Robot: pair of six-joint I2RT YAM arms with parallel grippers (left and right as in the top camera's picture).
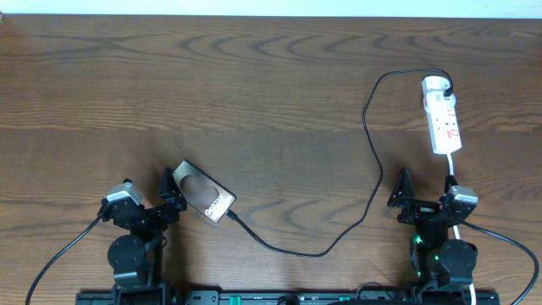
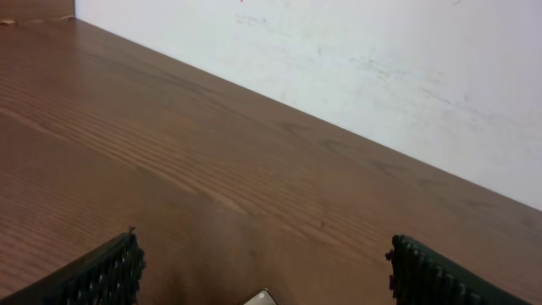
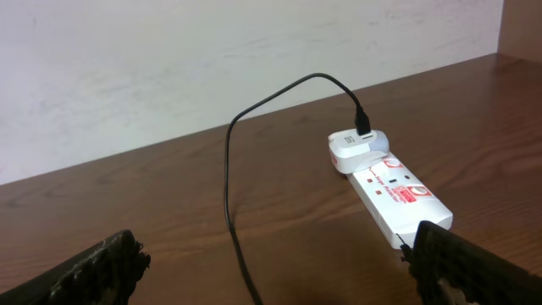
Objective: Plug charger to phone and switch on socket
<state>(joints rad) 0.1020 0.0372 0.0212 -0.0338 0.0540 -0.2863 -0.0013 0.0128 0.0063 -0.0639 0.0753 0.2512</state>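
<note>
Gaping wide at near left, the left end effector [image 1: 172, 193] sits just beside the phone [image 1: 204, 194]; the right end effector [image 1: 426, 191], near right, gapes likewise. The charger [image 1: 313, 253] loops across the desk [image 1: 254, 85] from the phone's end to the socket [image 1: 444, 119], far right.

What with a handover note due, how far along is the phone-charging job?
Done: the charger is plugged in at the socket; its tip meets the phone, though seating is unclear. In hand: nothing; the left gripper and right gripper are open. Left: probably confirming that plug and switching the socket on.
</note>
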